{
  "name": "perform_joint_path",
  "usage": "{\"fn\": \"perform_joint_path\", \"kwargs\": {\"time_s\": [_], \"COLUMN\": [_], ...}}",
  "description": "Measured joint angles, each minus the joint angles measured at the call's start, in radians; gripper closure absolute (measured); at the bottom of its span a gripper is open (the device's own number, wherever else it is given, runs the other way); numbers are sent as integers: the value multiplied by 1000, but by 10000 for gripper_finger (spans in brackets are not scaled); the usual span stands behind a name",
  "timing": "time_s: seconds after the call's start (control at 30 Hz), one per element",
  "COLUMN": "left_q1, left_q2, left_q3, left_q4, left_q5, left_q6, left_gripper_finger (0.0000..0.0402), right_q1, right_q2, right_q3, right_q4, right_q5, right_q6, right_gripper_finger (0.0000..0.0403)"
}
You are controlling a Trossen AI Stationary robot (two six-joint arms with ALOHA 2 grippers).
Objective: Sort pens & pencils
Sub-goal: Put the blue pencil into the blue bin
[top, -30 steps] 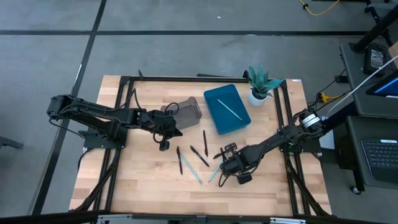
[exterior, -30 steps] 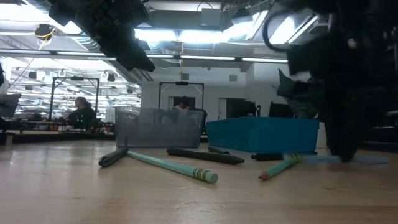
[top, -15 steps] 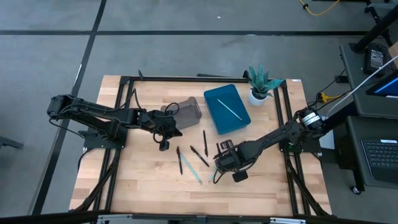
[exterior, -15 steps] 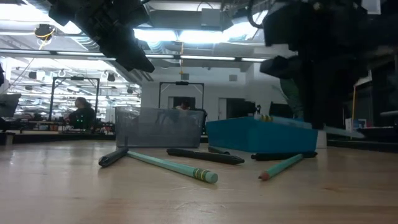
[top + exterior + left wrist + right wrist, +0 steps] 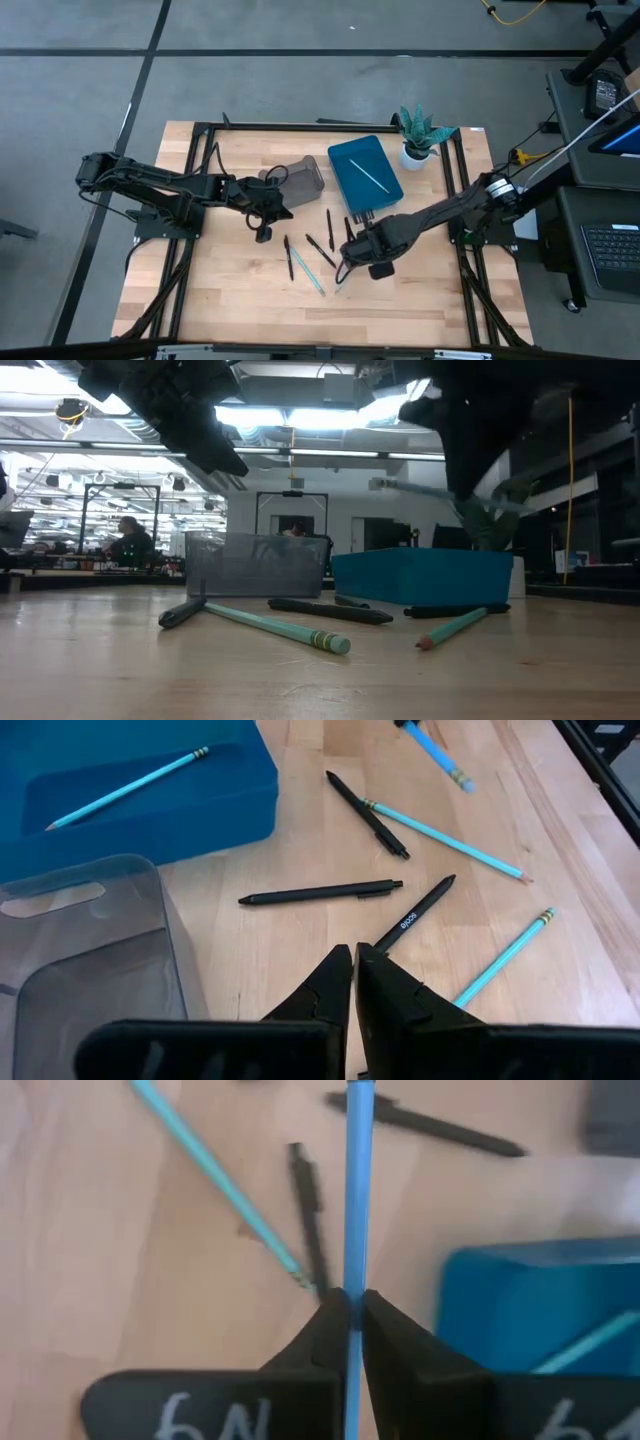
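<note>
Slim sticks lie flat near the table's middle: black ones (image 5: 320, 250) (image 5: 320, 893) and light blue ones (image 5: 308, 272) (image 5: 280, 628). One more light blue stick (image 5: 372, 177) lies in the blue tray (image 5: 345, 190). My right gripper (image 5: 360, 243) (image 5: 356, 1308) hangs above the sticks, just short of the tray's near end, shut on a light blue stick (image 5: 357, 1190). My left gripper (image 5: 285, 212) (image 5: 354, 960) hovers shut beside the clear grey bin (image 5: 300, 178), touching nothing. My right gripper pinches the light blue stick about mid-length (image 5: 445, 494) between its two fingers (image 5: 330, 1330). The fingers come from above, pointing down, and lie across the stick. It is lifted clear of the table and sits nearly level, both ends sticking out past the fingers.
A potted plant (image 5: 418, 135) stands at the far right corner, beside the tray. The grey bin stands left of the tray. Bare wood stretches along the near edge (image 5: 300, 315). Black frame rails (image 5: 195, 180) border the table. A person (image 5: 128, 540) sits far off in the room.
My right gripper has risen from the table with the light blue stick, carrying it toward the table's left and far side, closer to the blue tray. The stick, first low at the tabletop, is now well above it. The other sticks have stayed in place.
</note>
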Motion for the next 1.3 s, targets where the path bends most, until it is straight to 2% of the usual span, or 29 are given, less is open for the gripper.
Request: {"fn": "perform_joint_path", "kwargs": {"time_s": [0.47,0.7,1.07,1.3], "left_q1": [0,0,0,0], "left_q2": [0,0,0,0], "left_q3": [0,0,0,0], "left_q4": [0,-3,-17,-19], "left_q5": [0,0,0,0], "left_q6": [27,28,28,29], "left_gripper_finger": [388,388,388,388], "right_q1": [-51,-84,-146,-162], "right_q2": [0,-24,-230,-389], "right_q3": [159,178,173,32], "right_q4": [-196,-234,-189,-27], "right_q5": [124,130,160,166], "right_q6": [6,-5,9,-9], "right_gripper_finger": [379,384,383,383]}}
